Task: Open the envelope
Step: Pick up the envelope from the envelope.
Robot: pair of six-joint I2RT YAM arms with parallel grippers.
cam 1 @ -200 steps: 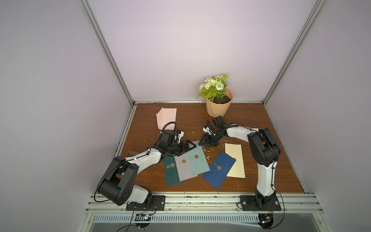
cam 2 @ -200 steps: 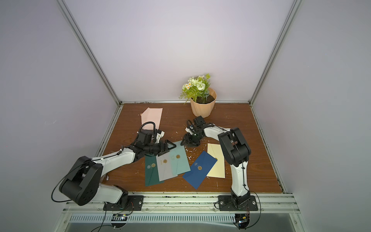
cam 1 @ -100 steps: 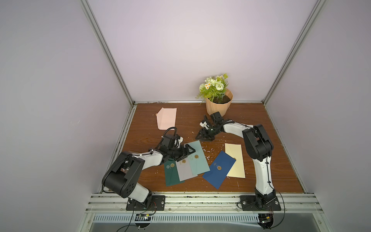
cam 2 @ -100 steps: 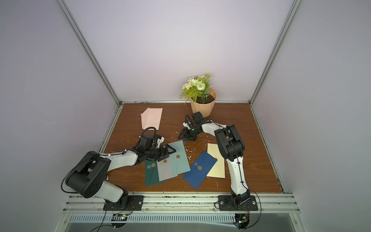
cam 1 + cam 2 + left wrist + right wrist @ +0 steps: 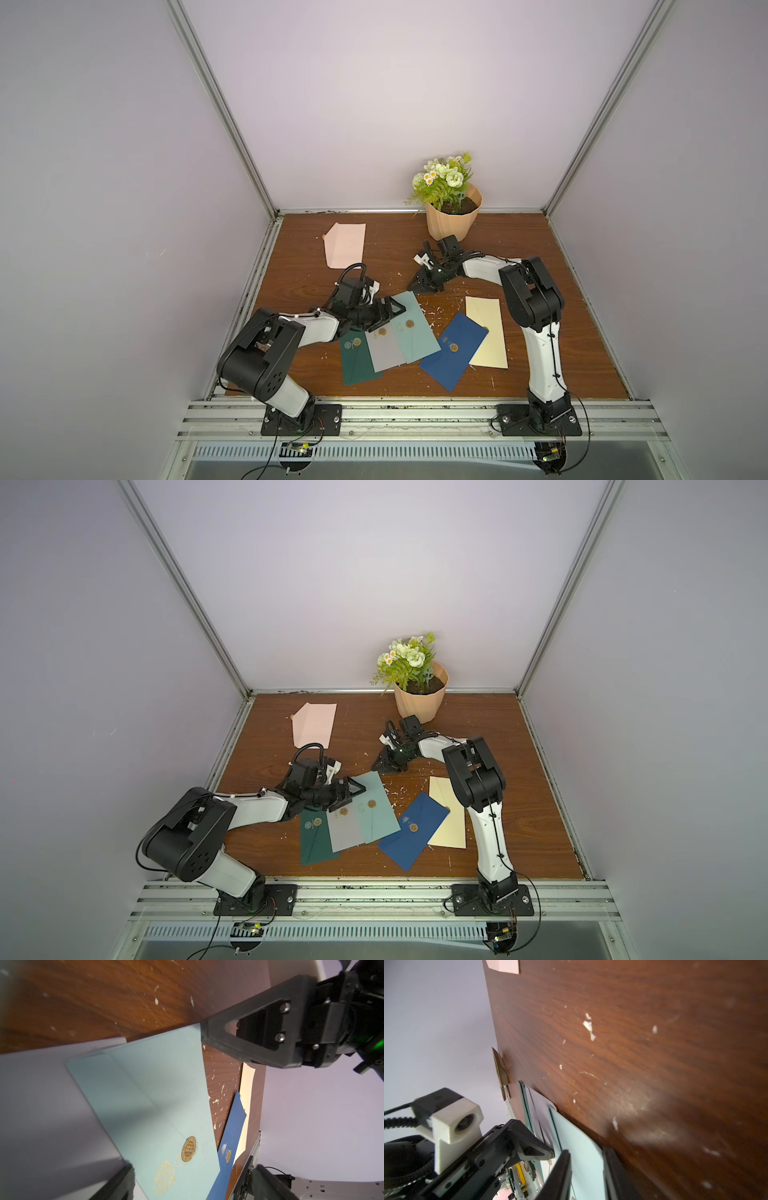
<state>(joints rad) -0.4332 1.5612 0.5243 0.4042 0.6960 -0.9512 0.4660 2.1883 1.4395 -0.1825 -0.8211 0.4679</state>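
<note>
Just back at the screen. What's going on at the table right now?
Both arms are working on the teal envelope, which lies flat, partly on a grey envelope. The left hand is open, low over the teal one's far end. The right hand has its tips at the far corner, but it is still closing and does not pinch the paper yet. The flap lies flat under its gold seal, so nothing is opened yet.
</note>
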